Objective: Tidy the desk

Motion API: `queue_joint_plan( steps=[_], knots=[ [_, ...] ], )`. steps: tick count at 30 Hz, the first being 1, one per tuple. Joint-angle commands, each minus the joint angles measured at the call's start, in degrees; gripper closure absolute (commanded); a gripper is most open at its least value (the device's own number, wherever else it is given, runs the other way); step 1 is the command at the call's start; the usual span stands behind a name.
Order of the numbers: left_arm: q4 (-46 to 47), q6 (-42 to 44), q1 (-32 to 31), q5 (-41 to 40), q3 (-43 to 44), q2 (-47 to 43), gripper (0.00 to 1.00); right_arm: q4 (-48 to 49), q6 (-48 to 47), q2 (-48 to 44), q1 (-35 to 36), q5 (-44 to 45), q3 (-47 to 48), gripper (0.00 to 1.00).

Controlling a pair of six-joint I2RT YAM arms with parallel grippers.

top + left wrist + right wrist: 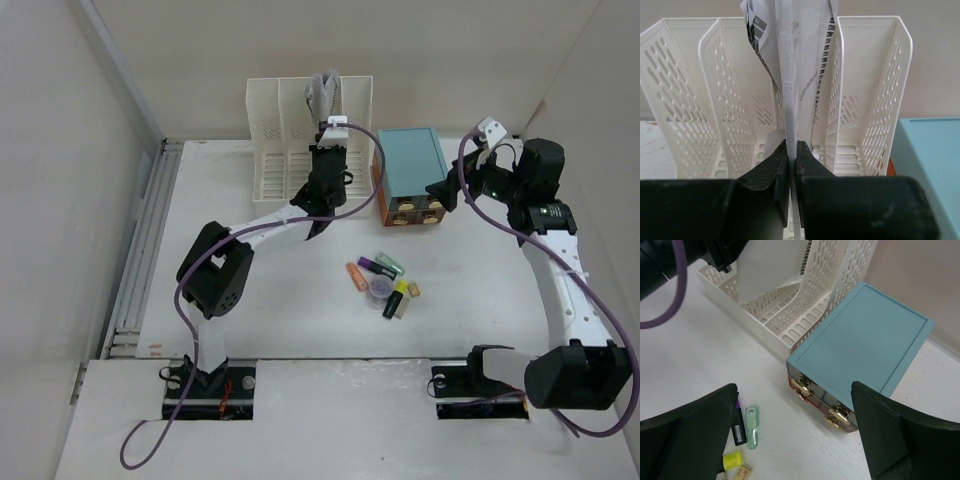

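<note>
The white tabletop (280, 320) lies beneath both arms, the left fingers (774, 167) pinched on papers (800, 75) standing in the file rack (875, 100) at its far edge, the right fingers (695, 425) spread wide above the teal drawer box (860, 340).

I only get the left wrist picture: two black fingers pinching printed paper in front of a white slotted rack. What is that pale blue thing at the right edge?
Observer: A teal drawer box, standing right beside the file rack that holds your printed paper. Its front has small drawers with gold latches.
Visitor: Is there a second arm somewhere?
Observer: Yes. The right gripper hangs open and empty close to that box.
Visitor: Anything else lying about?
Observer: A little cluster of markers lies loose on the desk, in front of the box.
</note>
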Motion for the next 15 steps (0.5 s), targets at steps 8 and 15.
queue_joint_plan(
  steps=[8,15],
  knots=[
    [24.1,3.1,0.4,-0.2,-2.6,4.1,1.0,3.3,0.4,0.3,0.3,-2.3,-0.8,0.0],
    [27.9,1.9,0.9,0.8,-6.5,5.4,1.0,3.3,-0.1,0.3,0.3,-3.5,-0.8,0.0]
  ],
)
